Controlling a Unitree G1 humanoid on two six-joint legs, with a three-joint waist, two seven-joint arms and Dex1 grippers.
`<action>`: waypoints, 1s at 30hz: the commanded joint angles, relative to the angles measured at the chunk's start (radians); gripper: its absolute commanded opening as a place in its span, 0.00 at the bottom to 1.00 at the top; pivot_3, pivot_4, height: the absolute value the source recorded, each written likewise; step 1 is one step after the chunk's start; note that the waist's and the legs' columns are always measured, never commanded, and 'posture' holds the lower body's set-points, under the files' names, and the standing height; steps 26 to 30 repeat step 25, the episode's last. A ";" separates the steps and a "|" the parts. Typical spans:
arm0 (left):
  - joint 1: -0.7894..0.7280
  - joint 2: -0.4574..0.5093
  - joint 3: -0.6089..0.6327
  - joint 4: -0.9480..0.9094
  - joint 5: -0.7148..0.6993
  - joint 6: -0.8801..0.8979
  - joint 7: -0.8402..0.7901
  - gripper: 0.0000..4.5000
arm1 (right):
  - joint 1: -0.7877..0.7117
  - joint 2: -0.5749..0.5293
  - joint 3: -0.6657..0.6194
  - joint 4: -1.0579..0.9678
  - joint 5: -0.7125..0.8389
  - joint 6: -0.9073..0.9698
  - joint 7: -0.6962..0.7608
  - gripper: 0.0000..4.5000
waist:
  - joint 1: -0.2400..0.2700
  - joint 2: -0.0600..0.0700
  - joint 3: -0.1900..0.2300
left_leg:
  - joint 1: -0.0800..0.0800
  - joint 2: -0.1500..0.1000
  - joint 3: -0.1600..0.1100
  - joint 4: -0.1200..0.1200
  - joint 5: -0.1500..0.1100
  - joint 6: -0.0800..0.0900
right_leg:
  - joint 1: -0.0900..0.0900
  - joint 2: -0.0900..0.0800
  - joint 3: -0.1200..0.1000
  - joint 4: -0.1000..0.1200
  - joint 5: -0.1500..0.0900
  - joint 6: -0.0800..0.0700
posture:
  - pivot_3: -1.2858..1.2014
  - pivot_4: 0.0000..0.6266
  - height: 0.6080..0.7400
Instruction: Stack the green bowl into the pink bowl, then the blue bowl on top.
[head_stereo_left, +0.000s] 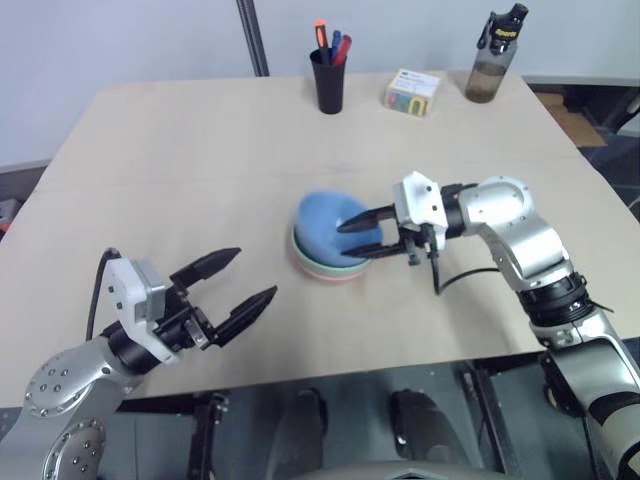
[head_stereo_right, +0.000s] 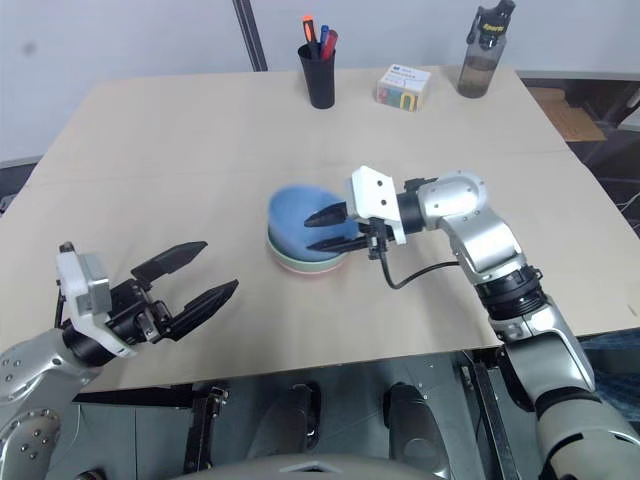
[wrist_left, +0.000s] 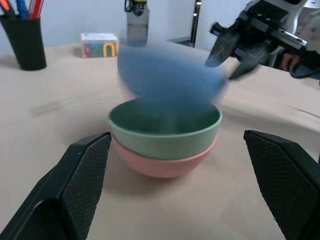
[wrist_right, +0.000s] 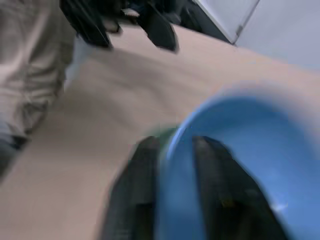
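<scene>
The blue bowl (head_stereo_left: 330, 225) is blurred and tilted on top of the green bowl (wrist_left: 165, 130), which sits nested in the pink bowl (wrist_left: 160, 165) at the table's middle. My right gripper (head_stereo_left: 350, 240) reaches in from the right. Its fingers (wrist_right: 140, 190) stand parted on either side of the blue bowl's rim (wrist_right: 175, 140), one inside and one outside. My left gripper (head_stereo_left: 257, 272) hovers near the table's front left edge, wide open and empty, pointing toward the stack from a short way off.
Along the table's far edge stand a black pen cup (head_stereo_left: 328, 80), a small colourful box (head_stereo_left: 412, 92) and a dark bottle (head_stereo_left: 495, 60). A black cable (head_stereo_left: 470, 272) hangs from the right wrist. The tan tabletop (head_stereo_left: 180, 170) spreads wide to the left.
</scene>
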 joint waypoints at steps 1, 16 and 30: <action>-0.016 0.015 -0.004 -0.001 0.010 -0.016 -0.008 1.00 | 0.009 -0.010 -0.013 -0.048 -0.014 0.029 -0.041 0.67 | 0.001 0.000 0.000 | 0.000 0.000 0.000 0.000 0.000 -0.001 | 0.000 0.000 0.000 0.000 0.000 0.000 | 0.52 0.24 1.00; 0.087 0.075 0.094 0.029 0.077 -0.020 -0.046 1.00 | 0.515 -0.354 -0.465 -0.345 0.171 0.246 -0.143 1.00 | 0.015 -0.001 0.000 | -0.002 0.000 0.002 -0.001 0.000 -0.001 | -0.001 -0.001 0.001 -0.003 -0.001 0.001 | 0.52 0.24 1.00; 0.088 0.115 0.149 0.068 0.042 0.000 -0.103 1.00 | 0.677 -0.409 -0.613 -0.393 0.232 0.243 -0.180 1.00 | 0.004 -0.003 -0.001 | -0.001 0.001 0.003 0.002 0.000 -0.001 | 0.000 -0.001 0.001 -0.003 -0.002 0.002 | 0.52 0.24 1.00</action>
